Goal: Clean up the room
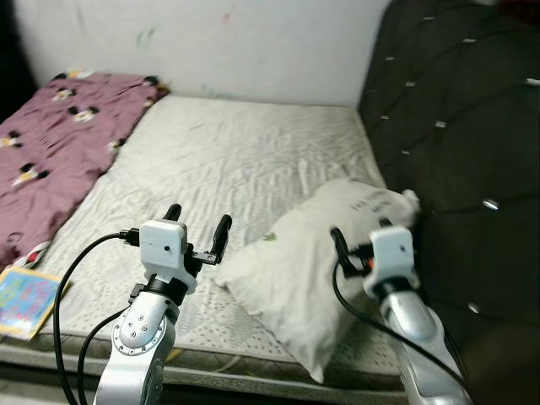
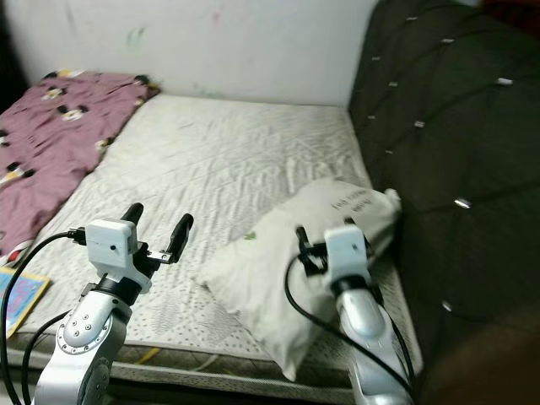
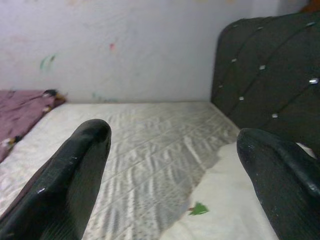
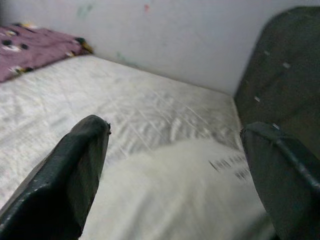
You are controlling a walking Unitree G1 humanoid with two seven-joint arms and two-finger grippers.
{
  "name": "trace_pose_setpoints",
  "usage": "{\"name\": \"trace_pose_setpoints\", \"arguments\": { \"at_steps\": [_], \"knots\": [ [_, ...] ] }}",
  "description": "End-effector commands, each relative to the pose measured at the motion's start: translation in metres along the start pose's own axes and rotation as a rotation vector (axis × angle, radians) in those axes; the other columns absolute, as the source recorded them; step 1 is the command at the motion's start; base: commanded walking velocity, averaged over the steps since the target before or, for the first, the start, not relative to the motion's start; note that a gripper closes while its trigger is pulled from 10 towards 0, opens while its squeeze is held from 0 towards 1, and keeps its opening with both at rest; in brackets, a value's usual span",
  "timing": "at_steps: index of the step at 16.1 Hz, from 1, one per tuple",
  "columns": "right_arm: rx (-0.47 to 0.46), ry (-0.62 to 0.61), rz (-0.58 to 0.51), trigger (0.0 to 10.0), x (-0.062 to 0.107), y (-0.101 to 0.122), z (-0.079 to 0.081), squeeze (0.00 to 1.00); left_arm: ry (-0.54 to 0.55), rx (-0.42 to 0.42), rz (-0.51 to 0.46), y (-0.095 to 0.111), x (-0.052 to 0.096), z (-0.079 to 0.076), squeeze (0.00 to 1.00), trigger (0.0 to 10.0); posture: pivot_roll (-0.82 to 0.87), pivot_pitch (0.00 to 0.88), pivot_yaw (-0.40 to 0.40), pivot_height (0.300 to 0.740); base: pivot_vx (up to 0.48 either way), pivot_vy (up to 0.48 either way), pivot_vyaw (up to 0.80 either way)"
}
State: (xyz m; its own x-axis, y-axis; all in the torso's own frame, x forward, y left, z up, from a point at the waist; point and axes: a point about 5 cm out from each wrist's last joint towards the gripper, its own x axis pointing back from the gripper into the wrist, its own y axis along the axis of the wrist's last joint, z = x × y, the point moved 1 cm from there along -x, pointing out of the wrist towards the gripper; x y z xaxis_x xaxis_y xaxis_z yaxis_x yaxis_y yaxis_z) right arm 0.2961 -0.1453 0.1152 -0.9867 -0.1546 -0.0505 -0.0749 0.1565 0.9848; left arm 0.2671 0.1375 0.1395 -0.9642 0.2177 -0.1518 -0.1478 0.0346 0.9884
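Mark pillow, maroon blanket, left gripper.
pillow point(image 1: 295, 278), left eye view, middle of its top face.
maroon blanket point(image 1: 51, 139), left eye view, flat middle.
left gripper point(image 1: 197, 224), left eye view, midway between fingertips.

Bedroom in a home — bare quilted mattress point(image 1: 228, 160), white pillow point(image 1: 312, 261), dark tufted headboard point(image 1: 456, 126), maroon cartoon-print blanket point(image 1: 59, 135).
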Motion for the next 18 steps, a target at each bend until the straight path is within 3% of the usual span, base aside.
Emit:
{"name": "trace_pose_setpoints", "arguments": {
  "at_steps": [1, 9, 13, 18],
  "knots": [
    [-0.004, 0.004, 0.011, 10.0, -0.0017, -0.0018, 0.0006, 0.0, 0.018, 0.005, 0.013, -0.0017, 0.0026, 0.001, 0.0, 10.0, -0.01, 0.031, 0.004, 0.74, 0.289, 0.0, 0.0],
    [-0.017, -0.008, 0.023, 10.0, -0.0031, -0.0022, 0.0, 0.0, 0.024, 0.01, 0.032, -0.0033, 0.0038, -0.0016, 0.0, 10.0, 0.0, 0.068, 0.001, 0.74, 0.037, 0.0, 0.0],
    [-0.02, -0.009, 0.037, 10.0, -0.0017, -0.0049, -0.0003, 0.0, 0.032, 0.006, 0.039, -0.0037, 0.0035, -0.0017, 0.0, 10.0, 0.0, 0.076, -0.001, 0.74, 0.0, 0.0, -0.74],
    [-0.016, 0.012, 0.027, 10.0, -0.0025, -0.0033, 0.0021, 0.0, 0.054, 0.007, 0.046, -0.0042, 0.0033, -0.0003, 0.0, 10.0, 0.0, 0.081, -0.006, 0.74, 0.0, 0.0, 0.0]
  ]
}}
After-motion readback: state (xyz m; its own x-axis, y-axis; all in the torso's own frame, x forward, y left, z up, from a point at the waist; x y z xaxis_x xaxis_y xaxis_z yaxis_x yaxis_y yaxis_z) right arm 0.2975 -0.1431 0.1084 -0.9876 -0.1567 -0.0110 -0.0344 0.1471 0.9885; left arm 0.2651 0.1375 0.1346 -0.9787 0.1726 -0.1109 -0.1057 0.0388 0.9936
